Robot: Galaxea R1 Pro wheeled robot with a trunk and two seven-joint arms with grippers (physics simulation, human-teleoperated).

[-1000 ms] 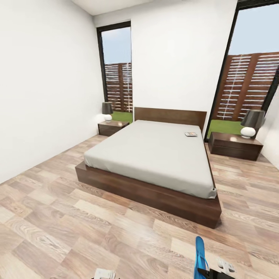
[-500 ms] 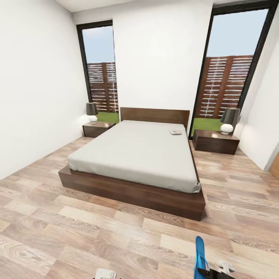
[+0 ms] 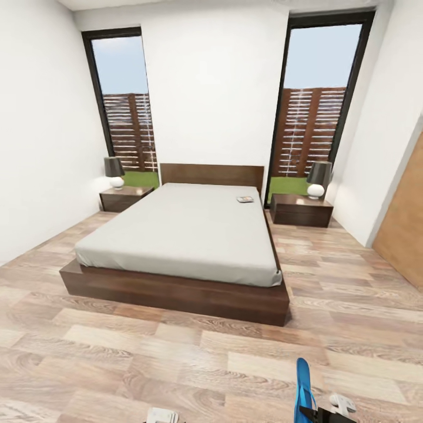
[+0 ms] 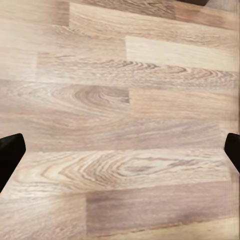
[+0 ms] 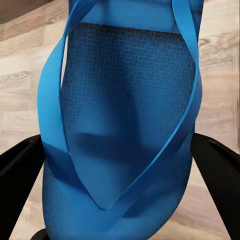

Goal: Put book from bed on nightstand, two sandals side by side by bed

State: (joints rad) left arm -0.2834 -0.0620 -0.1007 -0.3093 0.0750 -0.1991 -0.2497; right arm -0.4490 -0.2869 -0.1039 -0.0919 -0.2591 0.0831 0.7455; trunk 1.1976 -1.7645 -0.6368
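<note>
The bed (image 3: 176,235) with its off-white mattress stands ahead in the bedroom, headboard against the far wall. Near the mattress's far right corner lies the small book (image 3: 245,199). A dark nightstand (image 3: 124,198) stands left of the bed and another nightstand (image 3: 301,210) right of it, each bearing a lamp. My right gripper (image 5: 120,170) is shut on a bright-blue sandal (image 5: 120,100), which sticks up at the head view's lower edge as the sandal (image 3: 303,388). My left gripper (image 4: 120,152) hangs open over bare floor.
Two tall dark-framed windows (image 3: 308,117) flank the headboard. A brown wooden door panel (image 3: 405,229) is at the right wall. Wood-plank floor (image 3: 147,352) stretches between me and the bed's foot, with a strip of floor along the bed's right side.
The whole head view has swung right: bed and nightstands slid left in the picture and the door panel came into sight. Both grippers and the sandal keep their place in the frame.
</note>
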